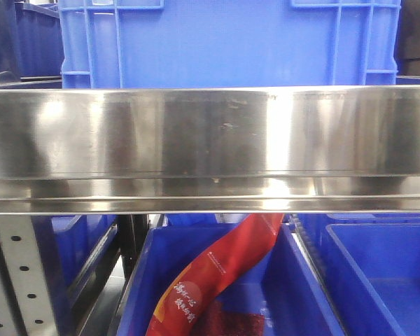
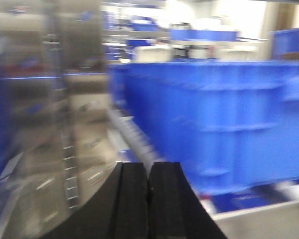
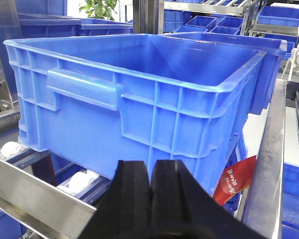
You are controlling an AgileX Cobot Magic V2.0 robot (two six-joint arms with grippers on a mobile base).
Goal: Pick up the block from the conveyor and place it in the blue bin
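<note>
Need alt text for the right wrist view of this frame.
A large empty blue bin sits on white rollers behind a steel rail. The right gripper, shut and holding nothing, points at it from below; a red packet shows lower right.

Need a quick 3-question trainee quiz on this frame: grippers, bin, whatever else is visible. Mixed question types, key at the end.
1. True or false: the right gripper is holding a block.
2. In the front view, what lies in the lower blue bin under the steel rail?
A) a red printed pouch
B) a green bottle
C) a white box
3. Fill in: in the left wrist view, the left gripper has its jaws ____.

Key:
1. False. Its jaws are together with nothing between them, in front of the large blue bin.
2. A, the red printed pouch.
3. Shut.
</note>
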